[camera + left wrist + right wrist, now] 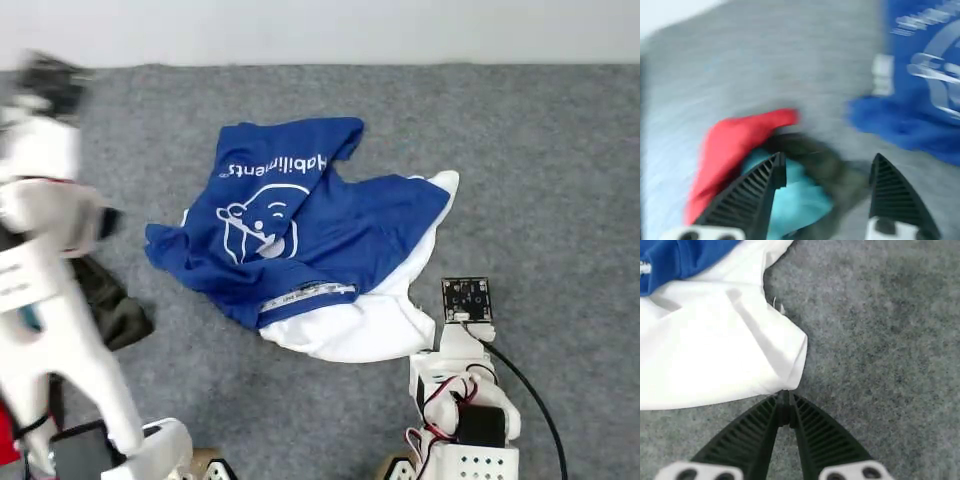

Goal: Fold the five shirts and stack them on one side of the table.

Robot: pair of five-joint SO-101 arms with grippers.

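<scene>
1. The blue shirt (300, 235) is seen rumpled in the middle of the tabletop (540, 180), print up. It is draped over the white shirt (350, 330), whose free part spreads toward the near edge.
2. Over at the left edge a heap is found: a red shirt (735, 140), a teal shirt (802, 195) and a dark shirt (837, 172). They are bunched together and touching, and none of them is squared.
3. The left gripper (827, 157) is held above that heap, its jaws spread wide and nothing between them.
4. The right gripper (785, 401) is closed tight, with its tips met right at the white shirt's hem. No cloth is seen pinched, though the very tip cannot be made out for certain.
5. The task is judged to be at its start. No shirt is folded and no neat stack is made. All five are left to be flattened, folded and piled.
</scene>
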